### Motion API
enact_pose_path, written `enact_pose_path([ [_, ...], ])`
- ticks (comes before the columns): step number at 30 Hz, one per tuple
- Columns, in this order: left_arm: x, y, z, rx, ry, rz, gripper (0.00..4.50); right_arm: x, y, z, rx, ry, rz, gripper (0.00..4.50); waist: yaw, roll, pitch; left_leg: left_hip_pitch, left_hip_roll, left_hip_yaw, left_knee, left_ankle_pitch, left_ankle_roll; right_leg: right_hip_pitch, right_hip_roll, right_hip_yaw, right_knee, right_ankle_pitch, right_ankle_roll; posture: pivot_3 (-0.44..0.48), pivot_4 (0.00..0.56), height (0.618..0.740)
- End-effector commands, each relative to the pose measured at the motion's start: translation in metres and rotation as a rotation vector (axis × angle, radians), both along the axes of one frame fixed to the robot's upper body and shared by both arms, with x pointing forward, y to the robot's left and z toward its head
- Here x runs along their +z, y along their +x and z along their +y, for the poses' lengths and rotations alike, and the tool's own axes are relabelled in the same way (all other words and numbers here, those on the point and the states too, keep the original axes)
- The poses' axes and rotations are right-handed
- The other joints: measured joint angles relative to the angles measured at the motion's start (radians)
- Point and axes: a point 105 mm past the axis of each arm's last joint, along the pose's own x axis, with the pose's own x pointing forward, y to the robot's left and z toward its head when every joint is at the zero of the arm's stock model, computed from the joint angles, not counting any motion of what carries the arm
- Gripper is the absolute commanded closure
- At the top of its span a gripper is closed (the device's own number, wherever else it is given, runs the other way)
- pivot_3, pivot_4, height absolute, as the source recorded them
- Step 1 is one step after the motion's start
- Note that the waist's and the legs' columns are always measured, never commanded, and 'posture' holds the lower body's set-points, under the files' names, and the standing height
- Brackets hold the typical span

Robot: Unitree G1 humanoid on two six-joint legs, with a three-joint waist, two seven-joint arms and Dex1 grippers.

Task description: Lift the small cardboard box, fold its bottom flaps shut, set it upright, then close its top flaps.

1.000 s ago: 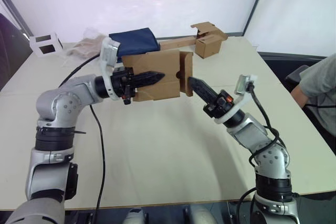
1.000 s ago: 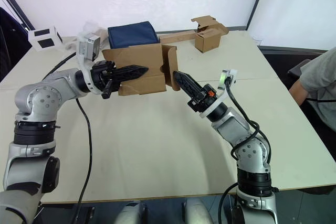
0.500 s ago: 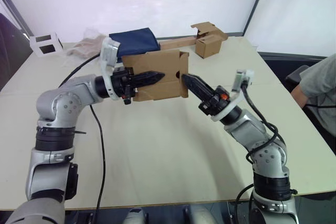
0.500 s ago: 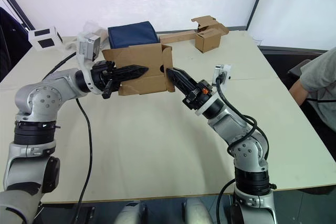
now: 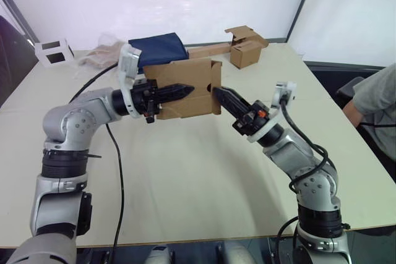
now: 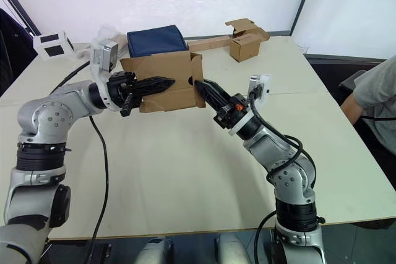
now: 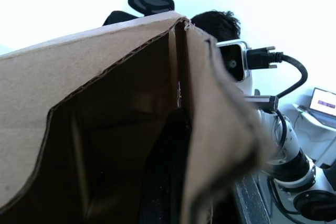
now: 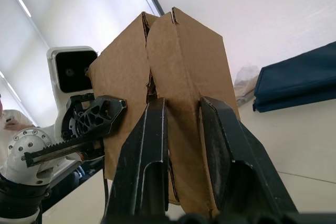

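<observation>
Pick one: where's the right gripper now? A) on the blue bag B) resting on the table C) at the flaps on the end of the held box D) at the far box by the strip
C: the right gripper has its fingers against the bottom flaps of the small cardboard box, which the left gripper holds above the table.

Behind the left jaws lay a folded navy cloth, with crumpled plastic and a white block further left; beyond the right jaws stood a second brown box adjoining a cardboard strip; a seated person showed far right
</observation>
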Motion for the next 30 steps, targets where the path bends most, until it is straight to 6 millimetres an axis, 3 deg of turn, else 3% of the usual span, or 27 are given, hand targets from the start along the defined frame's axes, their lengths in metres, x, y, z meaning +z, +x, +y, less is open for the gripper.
enact_pose_path([
  [1,0.01,-0.009,-0.001,-0.025,-0.01,-0.057,4.5,0.012,-0.002,-0.003,0.0,0.015,-0.046,3.52,0.0,0.0,0.0,0.0,0.0,0.0,0.0,0.0,0.0,0.0,0.0,0.0,0.0,0.0,0.0,0.0,0.15,0.74],
  [8,0.01,-0.008,0.0,-0.02,-0.005,-0.061,4.5,0.017,-0.004,0.003,0.029,0.023,-0.057,3.52,0.0,0.0,0.0,0.0,0.0,0.0,0.0,0.0,0.0,0.0,0.0,0.0,0.0,0.0,0.0,0.0,0.15,0.74],
  [18,0.009,-0.006,0.0,-0.011,-0.004,-0.065,4.5,0.019,-0.03,0.025,0.223,0.06,-0.02,3.52,0.0,0.0,0.0,0.0,0.0,0.0,0.0,0.0,0.0,0.0,0.0,0.0,0.0,0.0,0.0,0.0,0.15,0.74],
  [26,0.01,-0.007,-0.001,-0.014,-0.012,-0.066,4.5,0.023,-0.031,0.031,0.267,0.096,0.002,3.52,0.0,0.0,0.0,0.0,0.0,0.0,0.0,0.0,0.0,0.0,0.0,0.0,0.0,0.0,0.0,0.0,0.15,0.74],
  [30,0.011,-0.008,0.001,-0.008,-0.016,-0.067,4.5,0.027,-0.014,-0.009,0.142,0.196,0.024,3.52,0.0,0.0,0.0,0.0,0.0,0.0,0.0,0.0,0.0,0.0,0.0,0.0,0.0,0.0,0.0,0.0,0.15,0.74],
])
